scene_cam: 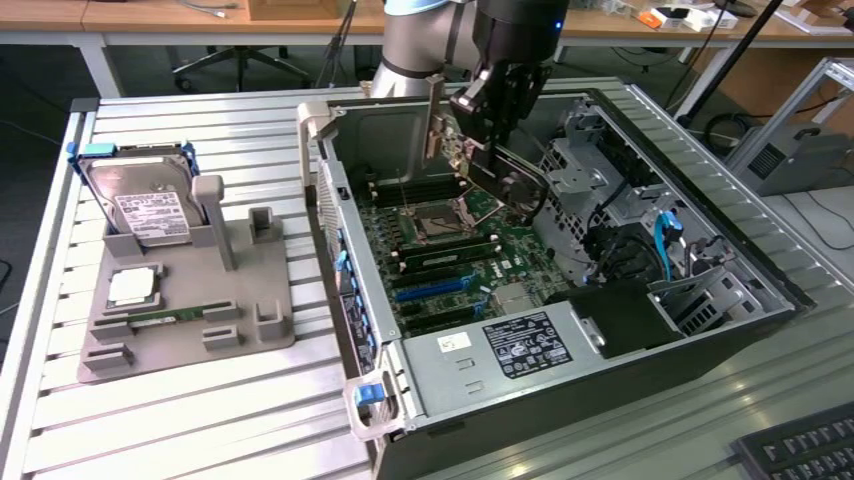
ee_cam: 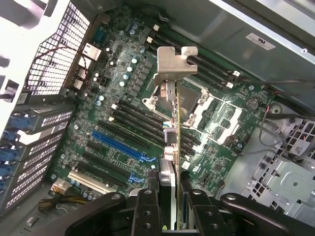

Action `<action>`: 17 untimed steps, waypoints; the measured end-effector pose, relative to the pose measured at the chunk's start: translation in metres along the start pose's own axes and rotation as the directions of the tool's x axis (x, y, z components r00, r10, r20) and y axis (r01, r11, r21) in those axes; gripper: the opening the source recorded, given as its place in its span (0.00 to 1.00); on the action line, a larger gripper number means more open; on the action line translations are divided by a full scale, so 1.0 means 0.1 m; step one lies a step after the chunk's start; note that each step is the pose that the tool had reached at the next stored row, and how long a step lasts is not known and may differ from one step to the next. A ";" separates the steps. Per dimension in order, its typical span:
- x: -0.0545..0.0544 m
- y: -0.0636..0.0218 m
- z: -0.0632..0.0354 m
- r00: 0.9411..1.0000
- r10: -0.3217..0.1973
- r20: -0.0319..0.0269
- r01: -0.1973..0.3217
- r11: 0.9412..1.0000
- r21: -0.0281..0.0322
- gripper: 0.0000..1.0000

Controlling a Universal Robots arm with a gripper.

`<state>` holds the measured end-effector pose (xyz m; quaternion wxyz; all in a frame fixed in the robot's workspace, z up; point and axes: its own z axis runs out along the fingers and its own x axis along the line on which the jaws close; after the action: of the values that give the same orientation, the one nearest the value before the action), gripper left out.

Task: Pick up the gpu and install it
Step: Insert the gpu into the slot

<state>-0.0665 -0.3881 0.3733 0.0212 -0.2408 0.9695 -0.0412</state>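
While the black two-fingered hand [scene_cam: 483,115] hangs over the open grey computer case [scene_cam: 350,150], its fingers [ee_cam: 146,209] are half closed on the gpu [ee_cam: 173,132], a thin green circuit card with black cooler and silver metal end bracket. The card is held edge-on above the green motherboard [ee_cam: 118,98], near the processor socket, well apart from the grey parts holder [scene_cam: 254,320] on the slatted metal counter [scene_cam: 200,120].

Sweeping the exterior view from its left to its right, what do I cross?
In order: hard drive → gpu → blue cable → keyboard.
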 end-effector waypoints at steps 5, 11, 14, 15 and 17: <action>0.00 0.000 0.001 1.000 -0.010 0.000 0.010 1.000 0.001 0.27; 0.00 0.000 0.003 1.000 -0.025 0.000 0.025 1.000 0.004 0.27; 0.00 0.000 0.003 1.000 -0.030 0.000 0.030 1.000 0.005 0.27; 0.00 0.000 0.003 1.000 -0.031 0.000 0.031 0.999 0.005 0.27; 0.00 0.000 0.004 0.999 -0.035 0.000 0.035 0.999 0.006 0.27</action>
<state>-0.0665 -0.3880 0.3729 0.0210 -0.2577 0.9650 -0.0444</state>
